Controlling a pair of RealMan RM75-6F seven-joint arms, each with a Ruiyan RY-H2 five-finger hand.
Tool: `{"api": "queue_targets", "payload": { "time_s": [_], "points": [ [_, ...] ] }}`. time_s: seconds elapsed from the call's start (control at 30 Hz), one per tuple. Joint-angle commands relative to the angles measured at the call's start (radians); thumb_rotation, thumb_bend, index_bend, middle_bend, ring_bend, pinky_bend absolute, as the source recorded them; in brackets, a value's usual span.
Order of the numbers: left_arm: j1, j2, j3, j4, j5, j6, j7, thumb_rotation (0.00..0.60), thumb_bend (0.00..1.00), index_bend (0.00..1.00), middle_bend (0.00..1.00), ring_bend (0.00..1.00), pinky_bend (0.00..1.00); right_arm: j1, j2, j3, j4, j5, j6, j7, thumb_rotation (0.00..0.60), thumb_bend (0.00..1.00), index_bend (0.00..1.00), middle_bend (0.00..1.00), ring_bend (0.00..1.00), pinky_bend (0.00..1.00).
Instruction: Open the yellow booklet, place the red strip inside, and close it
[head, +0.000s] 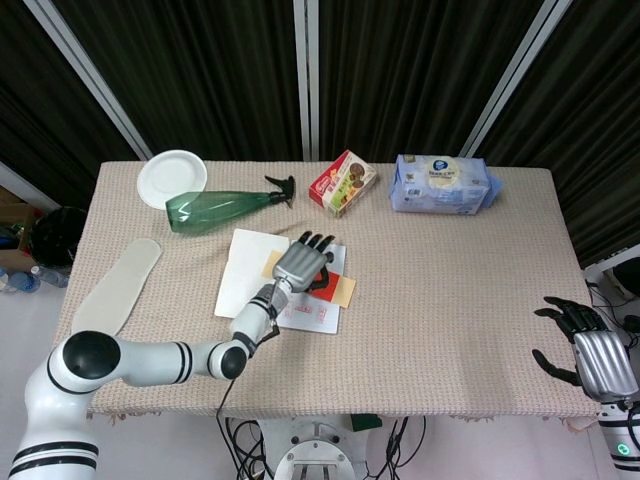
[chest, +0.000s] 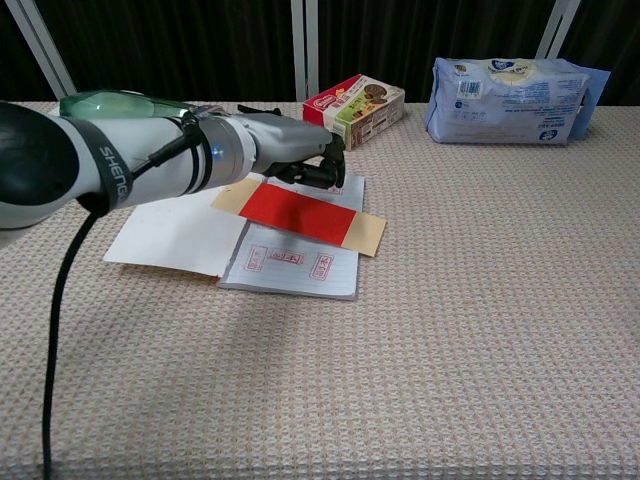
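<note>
booklet (chest: 290, 262): one, lying open on the surface (chest: 480, 300) left of centre, white page spread to the left, stamped page to the right.
strip (chest: 300, 212): one, red with tan ends, lying slantwise across the open booklet; its right end sticks out past the page edge.
left hand (chest: 300, 160): palm down over the far edge of the booklet and the strip's upper part, fingers (head: 316, 243) stretched forward and apart, grasping nothing; whether the fingertips touch the paper cannot be told.
left arm: reaches low across the surface from the near left corner, forearm just above the white page.
right hand (head: 588, 352): at the far right beyond the surface edge, fingers spread and slightly curled, empty.
other things, one each: bottle (head: 215, 208), plate (head: 171, 178), insole (head: 117, 288), box (head: 342, 182), tissue pack (head: 442, 184).
</note>
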Motion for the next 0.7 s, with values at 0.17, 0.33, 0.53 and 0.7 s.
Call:
{"api": "queue_targets", "payload": {
  "time_s": [0.17, 0.33, 0.53, 0.7],
  "points": [
    [-0.011, -0.028, 0.022, 0.042, -0.013, -0.018, 0.002, 0.078, 0.77, 0.28, 0.0, 0.0, 0.04, 0.005, 0.0, 0.002, -0.004, 0.005, -0.011, -0.005, 0.6, 0.21, 0.32, 0.17, 0.18, 0.22],
    [0.001, -0.02, 0.035, 0.015, 0.019, 0.001, -0.008, 0.08, 0.77, 0.34, 0.0, 0.0, 0.04, 0.007, -0.001, 0.003, -0.004, 0.007, -0.016, -0.006, 0.6, 0.21, 0.32, 0.17, 0.18, 0.22],
    [0.024, 0.0, 0.069, -0.052, 0.082, 0.03, -0.01, 0.08, 0.77, 0.41, 0.0, 0.0, 0.05, 0.011, -0.003, 0.003, -0.002, 0.005, -0.02, -0.005, 0.6, 0.21, 0.32, 0.17, 0.18, 0.22],
    [0.042, 0.021, 0.087, -0.119, 0.127, 0.057, -0.01, 0.077, 0.77, 0.41, 0.0, 0.0, 0.05, 0.011, -0.004, 0.003, 0.0, 0.002, -0.018, -0.003, 0.6, 0.21, 0.32, 0.17, 0.18, 0.22]
  ]
}}
